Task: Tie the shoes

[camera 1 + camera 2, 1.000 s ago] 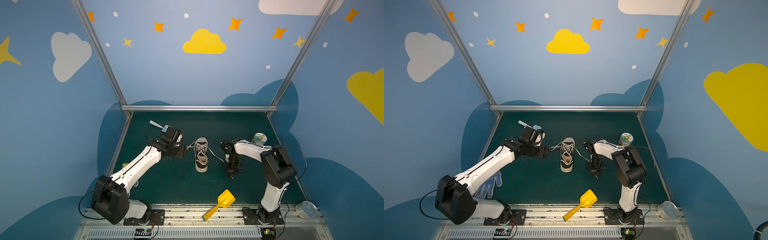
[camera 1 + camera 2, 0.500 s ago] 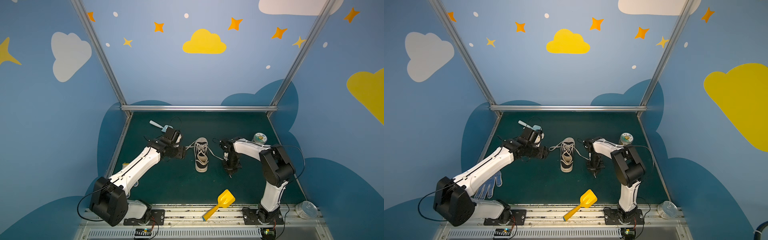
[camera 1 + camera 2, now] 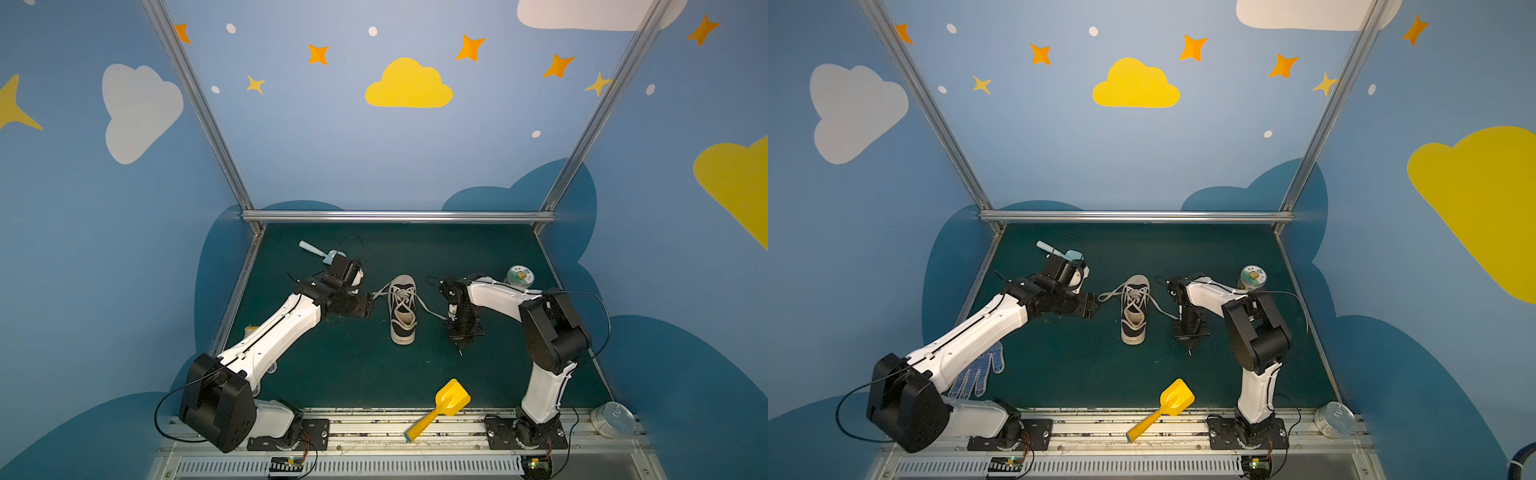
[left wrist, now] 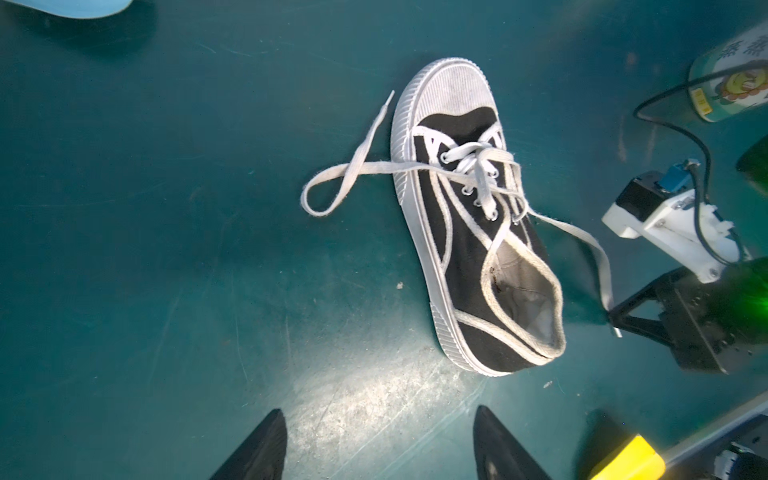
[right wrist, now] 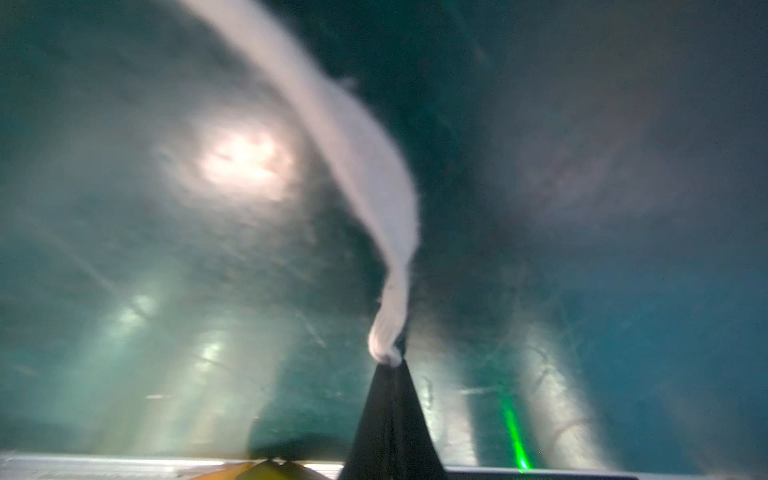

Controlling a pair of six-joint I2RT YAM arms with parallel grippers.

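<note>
The black sneaker (image 3: 402,309) stands upright on its sole in the middle of the green counter (image 3: 332,374), toe cap towards the back wall and heel towards the arms, which leaves the eyelets open to both sides. Its two laces are untied and spread to either side of it. The right hand (image 5: 390,368) is pinched tight on the end of the right lace (image 5: 374,187), which runs off the sneaker's upper eyelets down to that hand; in both top views the hand sits low to the counter beside the sneaker's heel, apart from the shoe itself. That grip probably serves to draw the lace clear of the shoe so it can be crossed over. The left hand (image 4: 376,419) hangs on the sneaker's other side with its jaws wide and nothing between them. The left lace (image 4: 345,183) lies slack in a loop beside the sneaker's toe, near that hand, so it looks like the next pickup.
</note>
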